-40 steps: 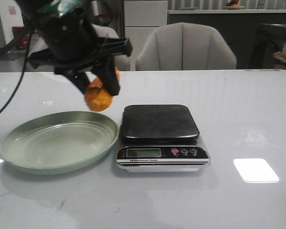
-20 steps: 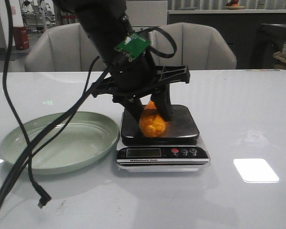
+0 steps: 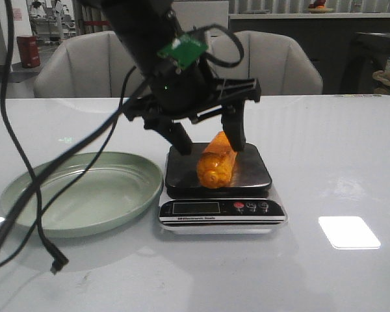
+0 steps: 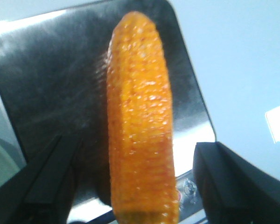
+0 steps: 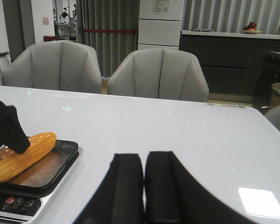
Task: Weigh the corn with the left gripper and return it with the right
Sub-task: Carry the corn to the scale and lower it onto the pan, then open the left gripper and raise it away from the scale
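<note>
- Front view: corn [image 3: 216, 168] lies on the scale [image 3: 219, 188] platform, near end at its front edge.
- Left gripper [image 3: 206, 138] jaws spread, straddling it.
- Right gripper [image 5: 143, 179] jaws part open, empty.

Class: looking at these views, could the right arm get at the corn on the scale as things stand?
Probably not yet. The corn lies on the scale, but the left gripper, open, straddles it from above. The right gripper is part open and off to the side.
</note>
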Motion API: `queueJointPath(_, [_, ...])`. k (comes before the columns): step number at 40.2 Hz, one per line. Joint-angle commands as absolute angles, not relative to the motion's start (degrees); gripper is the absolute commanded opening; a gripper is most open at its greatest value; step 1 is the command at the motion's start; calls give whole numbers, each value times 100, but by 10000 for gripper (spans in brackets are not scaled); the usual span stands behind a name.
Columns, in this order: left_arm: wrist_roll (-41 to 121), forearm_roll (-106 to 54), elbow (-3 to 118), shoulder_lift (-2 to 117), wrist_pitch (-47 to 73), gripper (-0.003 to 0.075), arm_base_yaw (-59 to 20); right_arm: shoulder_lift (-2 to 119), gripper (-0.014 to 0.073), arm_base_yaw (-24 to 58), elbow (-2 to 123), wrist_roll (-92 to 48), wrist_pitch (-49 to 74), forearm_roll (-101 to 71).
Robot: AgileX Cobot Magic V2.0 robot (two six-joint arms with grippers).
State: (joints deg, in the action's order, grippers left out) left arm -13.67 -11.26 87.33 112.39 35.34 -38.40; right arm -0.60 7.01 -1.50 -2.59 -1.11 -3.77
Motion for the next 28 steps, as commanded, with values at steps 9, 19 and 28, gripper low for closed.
queueJointPath(9, [-1436, -328, 8569, 9525, 3271, 467, -3803, -177, 193, 663, -171, -303, -522, -317])
queueJointPath(19, [-1435, -146, 7628, 8394, 3114, 458, -3611, -177, 193, 663, -171, -303, -522, -317])
queueJointPath(28, [-1435, -146, 6420, 7196, 2751, 457, -3370, -177, 193, 663, -171, -303, -522, -317])
